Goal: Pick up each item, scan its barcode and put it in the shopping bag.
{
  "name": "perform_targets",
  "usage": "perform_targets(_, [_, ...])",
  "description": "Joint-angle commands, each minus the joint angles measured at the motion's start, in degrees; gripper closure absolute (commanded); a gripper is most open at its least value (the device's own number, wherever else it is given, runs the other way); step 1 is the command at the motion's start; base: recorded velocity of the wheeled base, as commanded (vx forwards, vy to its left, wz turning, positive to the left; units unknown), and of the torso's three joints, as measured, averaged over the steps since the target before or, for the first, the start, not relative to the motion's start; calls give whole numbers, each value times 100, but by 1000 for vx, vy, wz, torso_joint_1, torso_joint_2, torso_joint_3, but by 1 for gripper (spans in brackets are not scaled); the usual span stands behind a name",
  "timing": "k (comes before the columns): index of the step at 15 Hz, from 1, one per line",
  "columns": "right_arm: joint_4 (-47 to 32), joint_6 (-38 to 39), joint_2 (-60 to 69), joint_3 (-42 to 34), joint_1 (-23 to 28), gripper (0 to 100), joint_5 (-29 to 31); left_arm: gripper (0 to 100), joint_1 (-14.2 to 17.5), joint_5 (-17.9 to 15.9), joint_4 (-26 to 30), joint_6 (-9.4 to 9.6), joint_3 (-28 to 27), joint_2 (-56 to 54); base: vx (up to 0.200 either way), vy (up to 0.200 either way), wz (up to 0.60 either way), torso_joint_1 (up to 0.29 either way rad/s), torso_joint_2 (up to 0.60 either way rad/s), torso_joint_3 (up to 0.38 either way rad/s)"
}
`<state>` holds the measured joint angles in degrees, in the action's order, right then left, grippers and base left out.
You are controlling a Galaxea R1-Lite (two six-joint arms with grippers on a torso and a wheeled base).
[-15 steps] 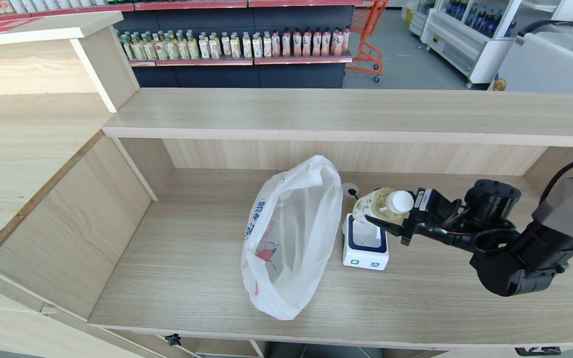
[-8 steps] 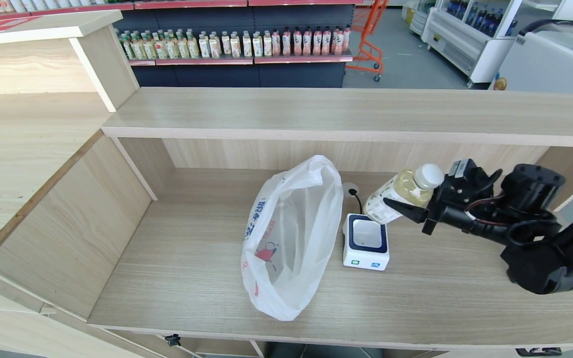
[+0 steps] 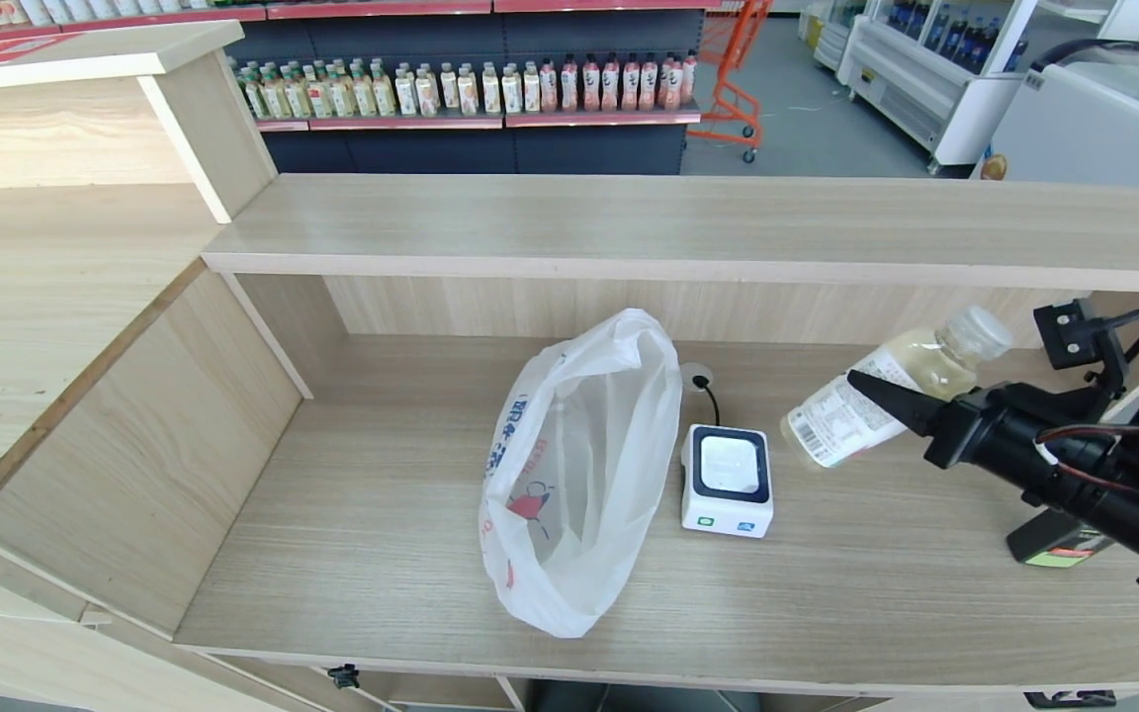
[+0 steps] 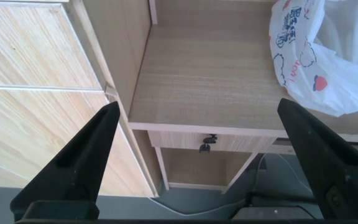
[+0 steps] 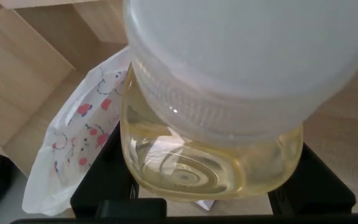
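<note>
My right gripper (image 3: 911, 396) is shut on a clear bottle (image 3: 876, 400) of pale yellow drink with a white cap and a white label. I hold it tilted in the air, cap toward the back right, barcode end pointing down toward the white barcode scanner (image 3: 726, 480). The bottle hangs to the right of the scanner, apart from it. In the right wrist view the bottle (image 5: 229, 124) is seen cap first between the fingers. The white plastic shopping bag (image 3: 579, 465) lies open just left of the scanner. My left gripper (image 4: 204, 155) is open, out beyond the counter's front left edge.
A small dark object with a green label (image 3: 1054, 542) lies on the counter at the right, under my right arm. The raised counter ledge (image 3: 688, 227) runs across the back, and a side wall (image 3: 134, 445) closes the left. The scanner's cable (image 3: 706, 388) runs back to a hole.
My right arm has drawn back to the right and lifted the bottle off the scanner, turning its barcode end downward. The bag and scanner have not moved.
</note>
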<state>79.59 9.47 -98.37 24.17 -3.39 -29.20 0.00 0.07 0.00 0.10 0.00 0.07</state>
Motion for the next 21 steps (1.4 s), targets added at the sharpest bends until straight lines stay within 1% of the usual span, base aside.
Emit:
perform_targets(1, [12, 37, 142, -167, 5, 100, 2, 0, 0, 1, 0, -1, 0, 1, 0, 0, 0, 0, 0, 0])
perform_targets(6, [30, 28, 309, -545, 5, 100, 19, 0, 0, 1, 0, 17, 0, 1, 0, 0, 0, 0, 0, 0])
perform_targets(10, [65, 28, 538, -923, 22, 100, 19, 0, 0, 1, 0, -19, 0, 1, 0, 0, 0, 0, 0, 0])
perform_targets(19, [30, 37, 590, -958, 110, 100, 19, 0, 0, 1, 0, -10, 0, 1, 0, 200, 0, 1, 4, 2])
perform_targets(21, [21, 37, 590, -1002, 119, 100, 19, 0, 0, 1, 0, 8, 0, 1, 0, 0, 0, 0, 0, 0])
